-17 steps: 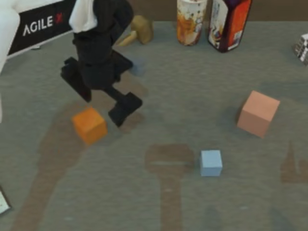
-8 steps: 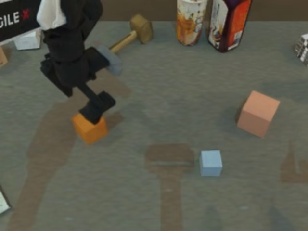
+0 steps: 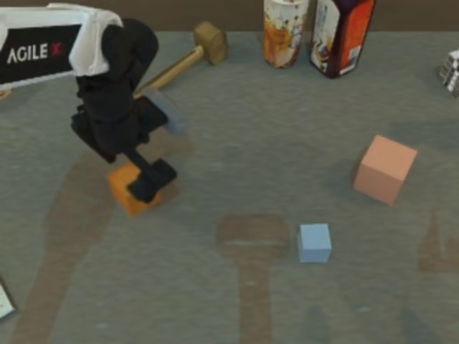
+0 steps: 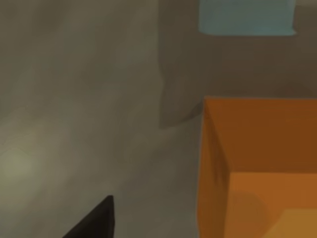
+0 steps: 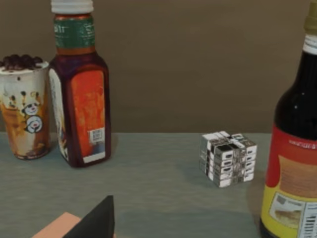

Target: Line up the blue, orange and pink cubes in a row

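The orange cube (image 3: 122, 189) lies at the table's left, partly under my left gripper (image 3: 136, 179). That gripper is open, low over the cube, with one black finger (image 3: 152, 179) on its right side. In the left wrist view the orange cube (image 4: 262, 168) fills one side, a gap separates it from the one visible fingertip (image 4: 96, 223), and the blue cube (image 4: 246, 17) shows beyond. The blue cube (image 3: 314, 242) sits at the front middle. The pink cube (image 3: 385, 169) is at the right. My right gripper (image 5: 158, 234) is outside the top view; it is parked, open, near the pink cube (image 5: 54, 228).
A wooden hammer (image 3: 188, 57) lies behind my left arm. A patterned cup (image 3: 285, 29) and a dark bottle (image 3: 341, 32) stand at the back. A black-and-white puzzle cube (image 5: 228, 157) sits at the back right, next to another dark bottle (image 5: 294, 148).
My left arm has swung left and come down over the orange cube, so its fingers now sit at the cube's sides. The cubes have not moved.
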Controlling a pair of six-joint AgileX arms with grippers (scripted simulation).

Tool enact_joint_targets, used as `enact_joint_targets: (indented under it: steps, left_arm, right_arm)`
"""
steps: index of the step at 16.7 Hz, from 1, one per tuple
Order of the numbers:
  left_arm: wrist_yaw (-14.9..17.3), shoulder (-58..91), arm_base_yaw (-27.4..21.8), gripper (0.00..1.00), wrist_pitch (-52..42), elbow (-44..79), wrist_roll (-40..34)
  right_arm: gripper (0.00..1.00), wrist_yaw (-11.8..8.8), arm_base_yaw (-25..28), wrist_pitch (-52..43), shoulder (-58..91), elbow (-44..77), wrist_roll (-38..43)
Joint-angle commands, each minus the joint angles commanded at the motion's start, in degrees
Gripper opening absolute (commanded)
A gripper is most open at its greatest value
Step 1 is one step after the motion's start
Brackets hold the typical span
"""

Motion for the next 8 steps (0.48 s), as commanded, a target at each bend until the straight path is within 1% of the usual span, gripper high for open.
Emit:
enact_joint_targets:
  steps: [4, 8]
  left_arm:
    - [0.03, 2.63, 0.10, 1.00, 6.86, -4.23, 0.14]
    - [0.03, 2.84, 0.11, 1.00, 7.37, -4.57, 0.16]
  right_arm:
    - [1.00, 0.00, 0.00, 0.00, 0.00, 0.00, 0.00]
    - [1.00, 0.00, 0.00, 0.00, 0.00, 0.00, 0.00]
